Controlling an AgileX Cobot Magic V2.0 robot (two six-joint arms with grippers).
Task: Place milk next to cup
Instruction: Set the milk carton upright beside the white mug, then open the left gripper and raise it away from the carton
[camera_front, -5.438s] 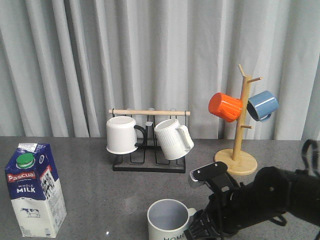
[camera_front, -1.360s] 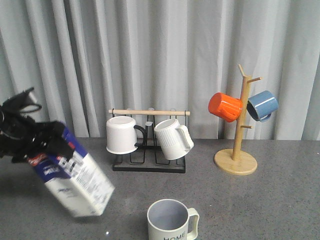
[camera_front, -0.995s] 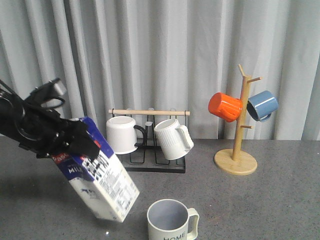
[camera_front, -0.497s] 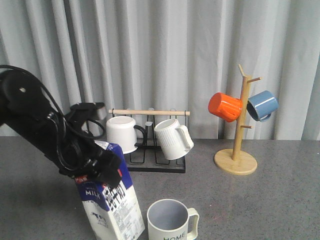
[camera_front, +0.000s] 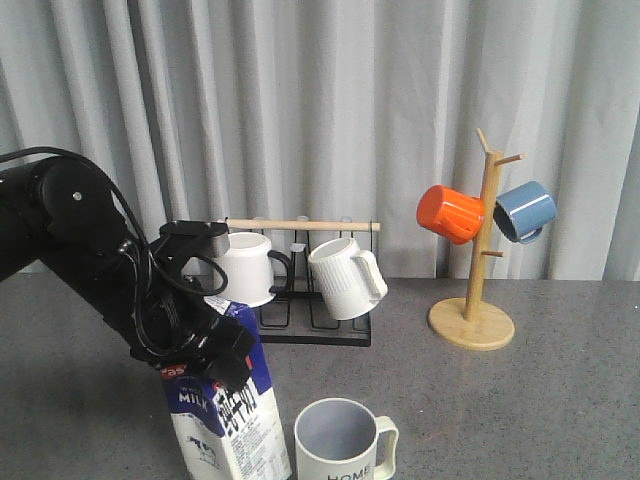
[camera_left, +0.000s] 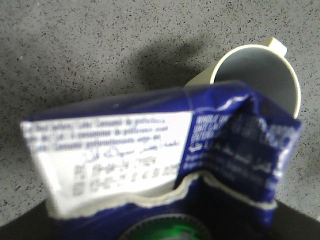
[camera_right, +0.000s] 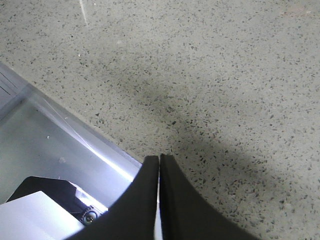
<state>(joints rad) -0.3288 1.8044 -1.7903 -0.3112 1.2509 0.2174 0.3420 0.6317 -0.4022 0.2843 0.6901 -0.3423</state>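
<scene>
1. Front view: the milk is held at its gabled top by the left end effector, which is clamped on the carton. The carton is just beside the cup, on the cup's left, and a narrow gap is judged to remain between them. The long axis of the carton is close to upright but tilted, the top leaning toward the left arm and the base nearer the cup. Whether the base rests on the tabletop cannot be told, since it is cut off by the frame edge. The coming move is judged to turn on bringing that axis upright and setting the base flat without the cup being nudged.

2. Left wrist view: the milk fills the view below the camera, its green cap at the edge. The cup is seen past the carton's far corner, close by. The left arm is plainly the nearer one.

3. Right wrist view: the right end effector is seen with its fingers pressed together on nothing, over bare tabletop. Neither task thing is shown here.
</scene>
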